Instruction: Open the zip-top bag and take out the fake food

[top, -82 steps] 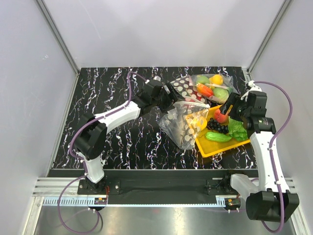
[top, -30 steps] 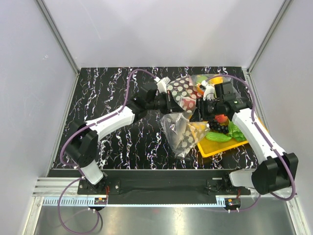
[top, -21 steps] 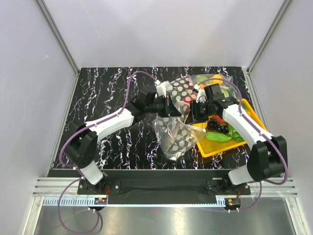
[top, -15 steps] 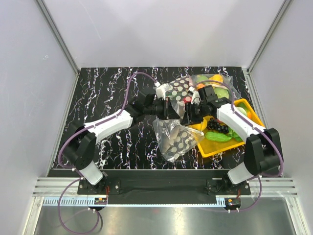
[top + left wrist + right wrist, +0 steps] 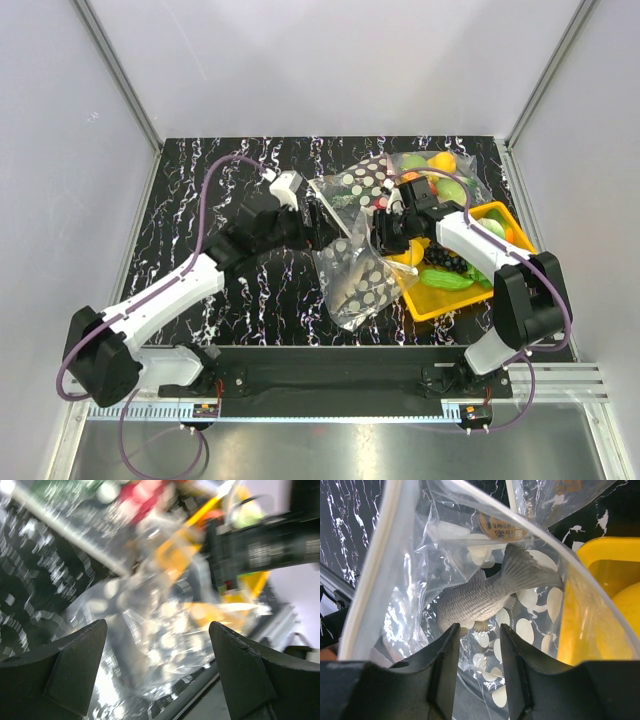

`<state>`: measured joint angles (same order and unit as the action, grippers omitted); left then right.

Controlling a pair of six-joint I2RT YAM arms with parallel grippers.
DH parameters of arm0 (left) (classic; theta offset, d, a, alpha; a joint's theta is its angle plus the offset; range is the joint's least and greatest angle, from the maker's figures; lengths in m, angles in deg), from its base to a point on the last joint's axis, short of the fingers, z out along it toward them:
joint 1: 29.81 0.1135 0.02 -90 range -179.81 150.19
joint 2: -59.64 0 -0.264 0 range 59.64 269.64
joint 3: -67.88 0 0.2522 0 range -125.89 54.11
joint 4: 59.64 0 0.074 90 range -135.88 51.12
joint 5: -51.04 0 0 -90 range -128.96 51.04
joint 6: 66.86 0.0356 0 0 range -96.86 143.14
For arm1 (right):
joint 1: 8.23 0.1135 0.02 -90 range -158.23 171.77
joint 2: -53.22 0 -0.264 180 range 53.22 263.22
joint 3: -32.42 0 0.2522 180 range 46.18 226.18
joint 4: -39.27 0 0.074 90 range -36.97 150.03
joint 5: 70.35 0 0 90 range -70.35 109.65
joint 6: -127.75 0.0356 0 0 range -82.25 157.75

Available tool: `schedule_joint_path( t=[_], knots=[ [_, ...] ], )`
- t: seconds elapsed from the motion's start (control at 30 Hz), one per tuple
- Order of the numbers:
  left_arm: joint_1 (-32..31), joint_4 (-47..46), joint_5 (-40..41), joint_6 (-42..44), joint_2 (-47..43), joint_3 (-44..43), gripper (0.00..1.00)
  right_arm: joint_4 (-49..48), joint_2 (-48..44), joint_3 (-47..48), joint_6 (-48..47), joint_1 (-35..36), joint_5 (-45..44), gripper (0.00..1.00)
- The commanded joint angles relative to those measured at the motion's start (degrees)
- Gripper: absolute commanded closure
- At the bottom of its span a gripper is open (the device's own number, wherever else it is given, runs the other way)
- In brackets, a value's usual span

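The top camera looks steeply down from above and behind the arm bases (image 5: 330, 380) onto the whole table (image 5: 180, 205). Each wrist camera sits close behind its own jaws, facing past them at the dotted bag (image 5: 355, 285), which all three views share.

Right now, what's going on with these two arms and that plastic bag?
Two robot arms are working on a dotted clear zip-top bag next to a yellow tray. The right gripper is at the bag's open mouth, jaws apart, pointing at a grey toy fish inside. The left gripper stands wide open near the bag, holding nothing. The fish is not yet out.
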<state>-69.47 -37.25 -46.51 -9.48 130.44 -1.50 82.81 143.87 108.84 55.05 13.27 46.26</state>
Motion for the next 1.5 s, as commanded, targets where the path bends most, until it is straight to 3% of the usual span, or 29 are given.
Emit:
schedule_joint_path(
  t=[0.0, 0.27, 0.53, 0.57, 0.6, 0.9, 1.03, 1.47],
  knots=[
    [0.02, 4.04, 4.75, -3.74, 3.28, 4.98, 0.11, -2.01, 1.28, -0.08, 2.12, 1.44, 0.72, 0.55],
    [0.02, 2.46, 4.21, -9.65, 8.99, 9.73, 0.11, -2.53, 2.86, 0.01, 5.46, 4.08, 0.64, 0.48],
    [0.02, -8.44, -1.14, -10.88, 14.00, 12.46, 0.12, -2.71, 5.23, 0.54, 7.57, 6.27, -0.95, 0.46],
    [0.02, -10.62, -2.02, -10.88, 14.70, 12.63, 0.14, -2.80, 5.50, 0.37, 8.18, 6.28, -0.95, 0.45],
    [0.02, -12.91, -4.03, -10.88, 16.10, 13.25, 0.30, -3.32, 5.94, 0.02, 8.80, 6.54, -1.21, 0.45],
    [0.02, -17.41, -9.76, -11.50, 21.21, 13.52, 0.71, -1.74, 8.40, 0.54, 9.68, 6.72, -4.73, 0.37],
    [0.02, -17.24, -11.60, -10.89, 23.23, 11.85, 0.97, -1.74, 9.54, 0.89, 10.12, 6.80, -5.25, 0.34],
    [0.02, -17.06, -12.66, -9.65, 25.17, 9.12, 1.00, -0.43, 15.51, 0.80, 9.68, 9.62, -7.63, 0.35]
  ],
)
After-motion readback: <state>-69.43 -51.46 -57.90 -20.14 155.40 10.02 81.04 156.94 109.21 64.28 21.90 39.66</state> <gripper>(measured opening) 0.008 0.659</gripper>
